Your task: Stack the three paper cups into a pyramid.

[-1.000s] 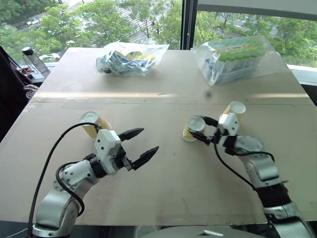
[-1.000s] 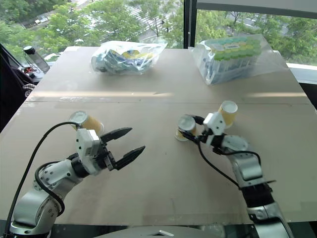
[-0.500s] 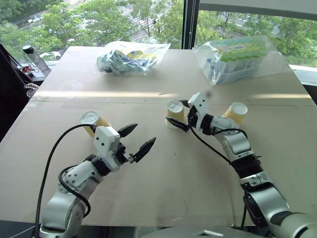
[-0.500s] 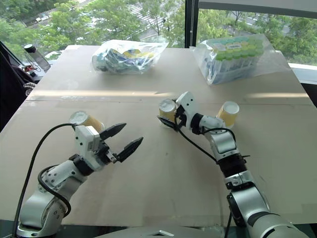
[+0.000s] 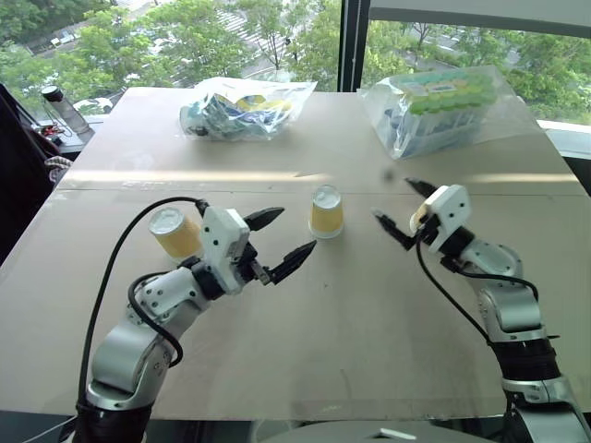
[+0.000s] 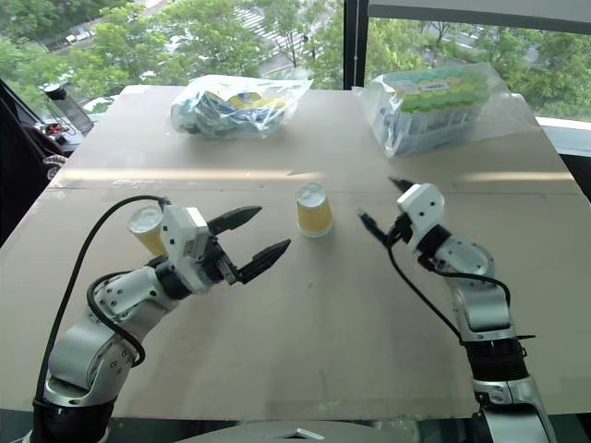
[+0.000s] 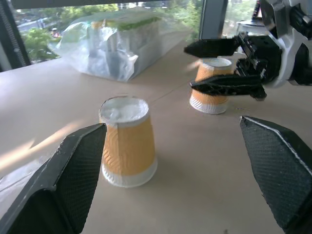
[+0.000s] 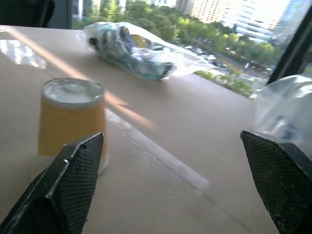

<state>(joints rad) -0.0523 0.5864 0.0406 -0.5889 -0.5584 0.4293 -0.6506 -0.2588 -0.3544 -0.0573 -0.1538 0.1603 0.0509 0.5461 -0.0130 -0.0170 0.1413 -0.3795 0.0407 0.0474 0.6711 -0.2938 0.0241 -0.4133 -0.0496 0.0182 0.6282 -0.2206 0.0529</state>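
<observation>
Right tool [image 5: 395, 205] releasing a paper cup [image 5: 326, 211]
Tool is standing released; the cup is sitting inverted mid-tabletop [image 5: 369, 314], starting the pyramid's base.

Tan worktop [image 5: 305, 351] w/ seam across mid, big windows [image 5: 443, 32] behind w/ dark frame post [image 5: 353, 41], green trees [image 5: 166, 37] outside, daylight streak on worktop, dark bottle [image 5: 61, 109] at far left edge

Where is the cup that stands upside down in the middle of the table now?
In the left eye view, the upside-down cup stands free on the table, near its centre seam, between the open left gripper and the open right gripper.
</observation>
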